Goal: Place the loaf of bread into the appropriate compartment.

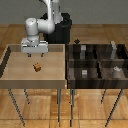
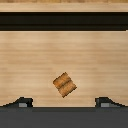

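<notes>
The loaf of bread (image 1: 37, 67) is a tiny orange-brown block lying on the floor of the light wooden tray (image 1: 10, 75) at the exterior view's left. It also shows in the wrist view (image 2: 64, 84), lying askew on the wood. My gripper (image 1: 34, 56) hangs a little above and behind the loaf, not touching it. It is open and empty; both fingertips (image 2: 21, 102) show wide apart in the wrist view, with the loaf between and ahead of them.
A dark compartment bin (image 1: 70, 70) stands at the exterior view's right, with small grey-white objects (image 1: 116, 69) in some sections. A small dark cube (image 1: 76, 41) sits at its far rim. The tray has raised walls (image 1: 65, 62).
</notes>
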You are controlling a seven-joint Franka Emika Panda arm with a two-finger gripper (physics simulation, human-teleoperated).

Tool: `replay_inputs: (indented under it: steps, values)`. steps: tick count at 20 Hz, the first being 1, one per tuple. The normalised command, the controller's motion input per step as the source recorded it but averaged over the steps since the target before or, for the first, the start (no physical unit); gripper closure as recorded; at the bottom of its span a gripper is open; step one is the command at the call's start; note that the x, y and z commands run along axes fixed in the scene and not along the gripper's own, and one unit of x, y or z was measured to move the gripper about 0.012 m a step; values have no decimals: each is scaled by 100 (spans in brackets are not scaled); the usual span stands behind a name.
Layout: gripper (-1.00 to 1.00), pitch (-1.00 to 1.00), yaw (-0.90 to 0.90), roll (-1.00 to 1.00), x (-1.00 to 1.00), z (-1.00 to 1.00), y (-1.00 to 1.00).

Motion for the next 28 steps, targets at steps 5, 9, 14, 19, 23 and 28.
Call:
replay_inputs:
  steps: [5, 9, 14, 19, 23, 28]
  values:
    - [-100, 0, 0, 0, 0, -100, 0]
    - [-100, 0, 0, 0, 0, -100, 0]
    - [100, 0, 0, 0, 0, -40, 0]
    - [100, 0, 0, 0, 0, 0, 0]
    - [100, 0, 0, 0, 0, 75, 0]
    - [100, 0, 0, 0, 0, 100, 0]
